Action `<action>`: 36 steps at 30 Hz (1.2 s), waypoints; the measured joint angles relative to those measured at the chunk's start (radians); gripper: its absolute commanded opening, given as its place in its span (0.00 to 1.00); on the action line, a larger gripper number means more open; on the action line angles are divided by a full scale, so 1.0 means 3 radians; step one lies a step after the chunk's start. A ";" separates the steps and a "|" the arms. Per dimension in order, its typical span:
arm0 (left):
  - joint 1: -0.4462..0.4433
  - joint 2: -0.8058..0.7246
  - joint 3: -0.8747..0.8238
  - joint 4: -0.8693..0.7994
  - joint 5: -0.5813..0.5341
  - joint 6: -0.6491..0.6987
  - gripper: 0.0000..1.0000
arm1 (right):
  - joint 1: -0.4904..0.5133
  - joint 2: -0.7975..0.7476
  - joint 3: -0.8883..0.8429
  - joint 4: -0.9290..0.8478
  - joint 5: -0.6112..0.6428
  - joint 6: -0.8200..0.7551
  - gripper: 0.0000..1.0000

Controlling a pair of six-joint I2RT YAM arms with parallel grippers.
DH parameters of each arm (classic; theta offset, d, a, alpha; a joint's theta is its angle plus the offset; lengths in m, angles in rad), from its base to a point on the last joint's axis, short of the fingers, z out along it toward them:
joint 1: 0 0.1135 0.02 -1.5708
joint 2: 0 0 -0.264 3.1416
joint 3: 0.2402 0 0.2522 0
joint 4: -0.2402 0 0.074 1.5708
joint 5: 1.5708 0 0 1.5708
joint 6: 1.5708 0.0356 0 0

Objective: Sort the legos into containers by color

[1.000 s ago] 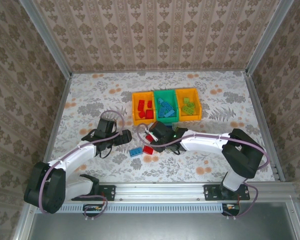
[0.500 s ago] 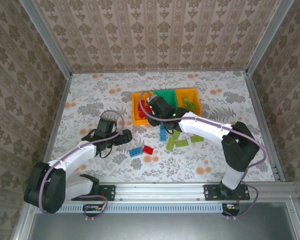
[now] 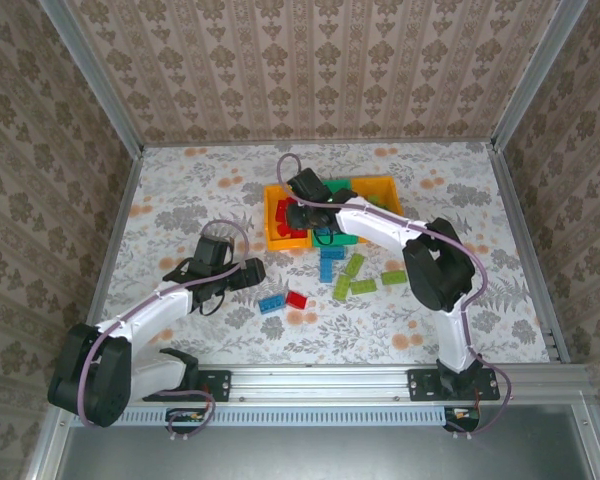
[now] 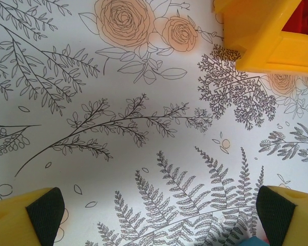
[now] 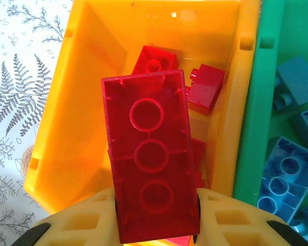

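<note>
The red brick [image 5: 151, 154] is hanging underside-up, tubes showing, right over the left bin [image 5: 82, 102], where other red bricks [image 5: 205, 87] are already lying. The right gripper [image 5: 155, 220] is clamping it by its near end, jaws closed on its long sides.

To my eye the step in hand is the drop, and it looks nearly ready. In the wrist view the brick is sitting inside the bin's outline, clear of the wall shared with the middle bin [image 5: 256, 102], which is holding blue bricks [image 5: 287, 174].

Doing it well means opening the jaws fully while staying centred. Lowering a little first might stop the brick bouncing off the pile and over the rim. After that, lifting straight up before swinging away.

Out on the table [image 3: 180, 200] more are waiting: a blue brick [image 3: 272, 303] and a loose red brick [image 3: 297, 298] side by side, and green bricks [image 3: 355, 270] beyond. The left gripper [image 4: 156, 205] is hovering near them with jaws wide apart, holding nothing.
</note>
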 measured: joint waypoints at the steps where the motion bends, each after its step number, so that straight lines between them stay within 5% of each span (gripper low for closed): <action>1: 0.0000 0.0000 -0.0001 0.0000 0.0001 0.0000 1.00 | -0.0003 0.0024 0.0039 -0.0022 -0.0023 0.0022 0.37; 4: 0.0000 0.0000 -0.0001 -0.0001 0.0000 0.0001 1.00 | -0.0009 0.0117 0.0196 -0.0088 -0.0089 0.0064 0.62; 8: 0.0000 0.0000 -0.0001 -0.0001 0.0001 0.0001 1.00 | -0.0017 0.0159 0.0249 -0.0078 -0.0155 0.0114 0.75; 18: 0.0000 0.0023 -0.0020 0.0000 -0.0003 0.0001 1.00 | 0.0013 -0.0373 -0.0584 0.0449 -0.0275 -0.0088 0.80; 36: 0.0000 0.0165 -0.0020 0.0001 -0.0001 0.0001 1.00 | 0.0331 -0.1472 -0.2459 0.1005 -0.0744 -0.1411 0.81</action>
